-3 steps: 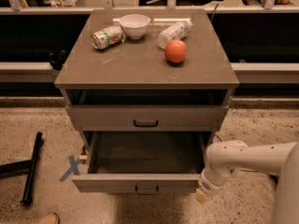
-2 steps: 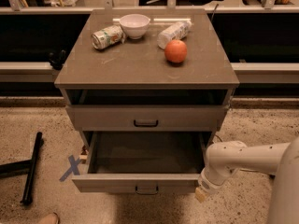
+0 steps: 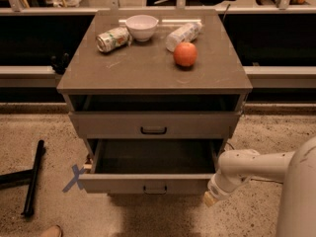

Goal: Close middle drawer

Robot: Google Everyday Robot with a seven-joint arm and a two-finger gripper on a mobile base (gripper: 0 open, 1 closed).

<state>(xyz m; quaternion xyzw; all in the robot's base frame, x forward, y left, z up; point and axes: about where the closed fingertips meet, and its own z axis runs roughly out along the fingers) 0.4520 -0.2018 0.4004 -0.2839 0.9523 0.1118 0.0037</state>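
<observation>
The middle drawer is a grey-brown shallow tray with a slim front panel and a small dark pull handle. It is pulled far out of the cabinet low in the view, and its inside looks empty. My gripper is at the end of the white arm, which reaches in from the lower right. It sits just beside the drawer's right front corner, at the height of the front panel.
Above the open drawer is a taller shut drawer front under the tabletop. On top lie a can, a white bowl, a plastic bottle and an orange fruit. A black bar and a blue floor mark are to the left.
</observation>
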